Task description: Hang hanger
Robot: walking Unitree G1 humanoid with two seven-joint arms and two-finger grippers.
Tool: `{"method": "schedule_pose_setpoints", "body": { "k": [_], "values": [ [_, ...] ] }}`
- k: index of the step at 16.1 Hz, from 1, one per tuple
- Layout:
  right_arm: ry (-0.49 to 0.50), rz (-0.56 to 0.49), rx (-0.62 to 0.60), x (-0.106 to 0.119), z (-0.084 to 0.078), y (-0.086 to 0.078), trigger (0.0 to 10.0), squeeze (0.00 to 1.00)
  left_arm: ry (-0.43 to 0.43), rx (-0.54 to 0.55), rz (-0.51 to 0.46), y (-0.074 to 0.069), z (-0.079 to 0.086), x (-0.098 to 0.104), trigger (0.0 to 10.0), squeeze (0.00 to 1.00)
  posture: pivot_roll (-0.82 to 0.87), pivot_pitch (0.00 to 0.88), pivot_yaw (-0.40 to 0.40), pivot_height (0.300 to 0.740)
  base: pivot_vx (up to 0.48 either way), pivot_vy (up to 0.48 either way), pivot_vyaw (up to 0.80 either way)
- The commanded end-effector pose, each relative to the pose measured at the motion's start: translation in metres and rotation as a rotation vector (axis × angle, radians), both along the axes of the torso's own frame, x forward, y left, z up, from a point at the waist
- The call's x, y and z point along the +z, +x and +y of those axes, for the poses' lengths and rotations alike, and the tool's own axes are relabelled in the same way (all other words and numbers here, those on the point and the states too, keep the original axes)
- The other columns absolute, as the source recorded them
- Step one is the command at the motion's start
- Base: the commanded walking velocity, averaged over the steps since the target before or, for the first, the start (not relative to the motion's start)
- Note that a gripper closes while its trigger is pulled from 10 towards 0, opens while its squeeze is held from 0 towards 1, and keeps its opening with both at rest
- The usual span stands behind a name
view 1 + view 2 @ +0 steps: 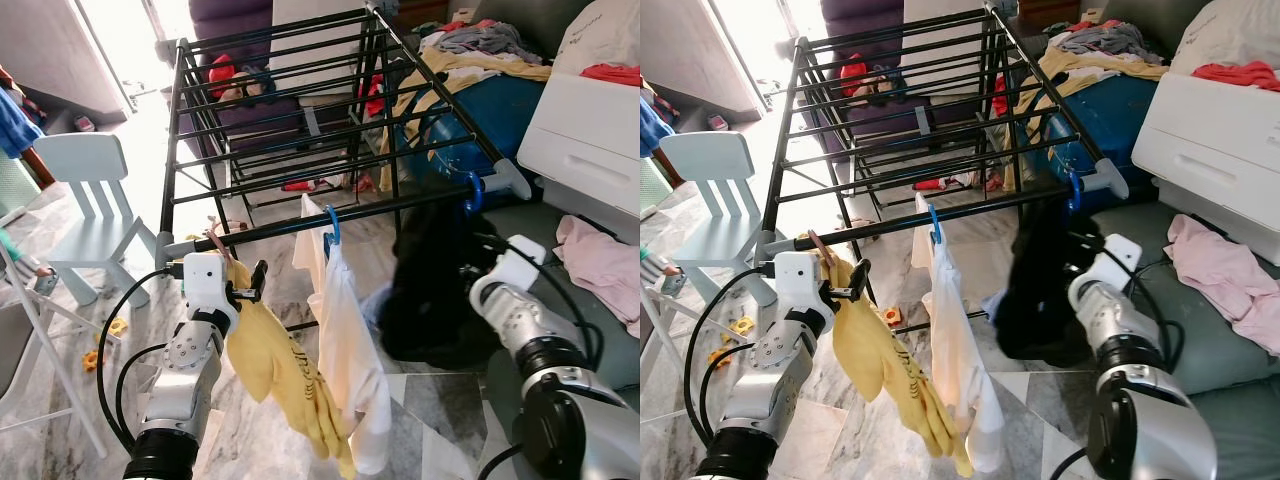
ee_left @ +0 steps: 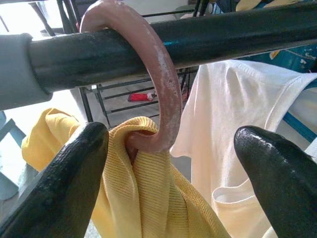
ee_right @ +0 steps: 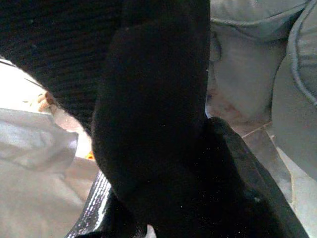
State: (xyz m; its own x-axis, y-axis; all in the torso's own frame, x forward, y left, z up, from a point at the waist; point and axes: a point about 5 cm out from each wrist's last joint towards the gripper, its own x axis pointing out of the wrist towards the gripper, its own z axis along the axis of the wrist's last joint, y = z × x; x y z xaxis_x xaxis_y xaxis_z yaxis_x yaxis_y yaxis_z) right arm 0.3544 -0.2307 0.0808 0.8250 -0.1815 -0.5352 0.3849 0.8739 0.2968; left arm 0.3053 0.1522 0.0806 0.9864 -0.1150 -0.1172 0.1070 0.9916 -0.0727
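Left wrist view shows the pink hanger hook looped over the front black rail of the drying rack, close to the grey end cap. A yellow shirt hangs from it. The left gripper sits just below the rail with its fingers spread, one brushing the yellow cloth, the other clear of it. Along the rail a white shirt hangs on a blue hanger, just beside the yellow one; bare rail runs beyond it to a black garment. The right gripper is pressed into that black cloth; whether it grips cannot be told.
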Motion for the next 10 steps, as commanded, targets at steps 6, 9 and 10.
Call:
{"method": "schedule_pose_setpoints", "body": {
  "k": [6,9,10],
  "values": [
    [-0.046,-0.003,0.071,-0.006,0.007,-0.002,10.0,1.00,0.058,0.015,0.010,0.001,0.006,0.002,10.0,0.00,-0.13,0.000,0.118,0.740,0.000,0.000,0.00],
    [-0.182,-0.041,0.096,-0.005,0.001,-0.006,10.0,1.00,0.104,0.097,-0.017,0.001,0.015,0.006,10.0,0.00,-0.12,0.000,0.111,0.740,0.000,0.000,0.00],
    [-0.206,-0.053,0.096,-0.005,-0.001,-0.008,10.0,1.00,0.104,0.110,-0.017,0.001,0.017,0.006,10.0,0.00,-0.12,0.000,0.111,0.740,0.000,0.000,0.00]
  ]
}}
